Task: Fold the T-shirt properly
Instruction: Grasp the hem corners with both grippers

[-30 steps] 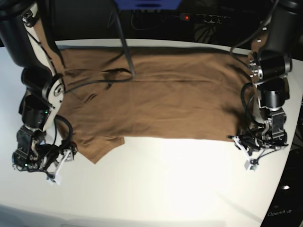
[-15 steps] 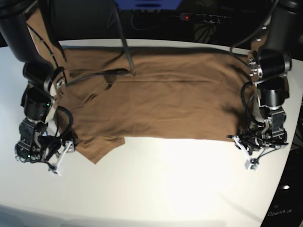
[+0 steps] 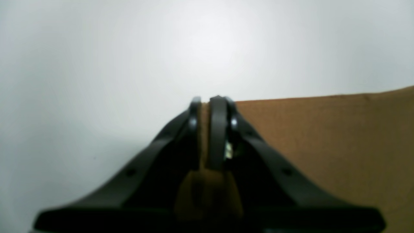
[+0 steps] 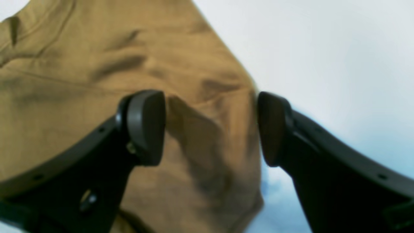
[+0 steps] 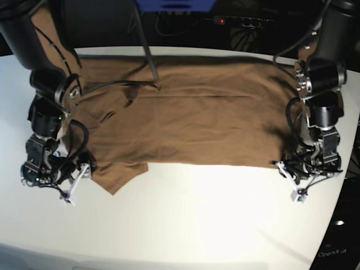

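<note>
T-shirt (image 5: 191, 129): matt, tan-brown cloth, soft in appearance, with a smooth central expanse and a creased, rumpled surface toward the left. Table (image 5: 197, 219): smooth, white surface with a soft sheen. Fingertips of the right gripper (image 4: 207, 129): dark grey and matt, with rounded, smooth faces that look like rubber or plastic. Left gripper (image 3: 206, 136): dark, its fingers blurred in the close view, their exact material indistinct.

Bright light washes the tabletop (image 5: 214, 219) nearly white in the base view, while both wrist views look soft, their foregrounds blurred.
</note>
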Robot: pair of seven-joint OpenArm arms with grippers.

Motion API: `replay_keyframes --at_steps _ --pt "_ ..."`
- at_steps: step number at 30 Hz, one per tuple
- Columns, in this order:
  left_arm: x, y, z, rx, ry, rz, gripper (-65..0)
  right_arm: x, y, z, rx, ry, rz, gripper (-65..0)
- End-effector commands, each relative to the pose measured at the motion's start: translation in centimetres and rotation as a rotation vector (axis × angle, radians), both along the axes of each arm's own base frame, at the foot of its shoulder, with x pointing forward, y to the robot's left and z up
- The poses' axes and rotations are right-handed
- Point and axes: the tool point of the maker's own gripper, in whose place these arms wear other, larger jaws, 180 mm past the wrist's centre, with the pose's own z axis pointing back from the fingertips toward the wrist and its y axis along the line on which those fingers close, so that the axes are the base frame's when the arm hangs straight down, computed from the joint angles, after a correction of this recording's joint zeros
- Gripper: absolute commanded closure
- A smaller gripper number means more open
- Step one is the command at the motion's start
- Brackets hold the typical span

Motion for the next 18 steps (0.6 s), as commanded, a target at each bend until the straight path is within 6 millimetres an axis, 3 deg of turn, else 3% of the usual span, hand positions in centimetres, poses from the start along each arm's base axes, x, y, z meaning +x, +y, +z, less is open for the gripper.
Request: replay_keyframes --at_steps 1,12,18 --pt "-0.11 0.5 0.19 0.023 0.022 -0.001 -2.7 1.06 -0.28 1.14 -0.001 -0.037 -0.003 -39.6" --pt "-0.44 0.48 -0.13 0.022 0.029 -0.001 -2.7 0.92 0.28 0.83 0.0 -0.031 0.007 -3.0" --pt "-0.99 0.38 -0.63 0.017 0.039 -0.007 -2.7 0.88 -0.04 0.78 -0.026 -0.024 0.014 -0.3"
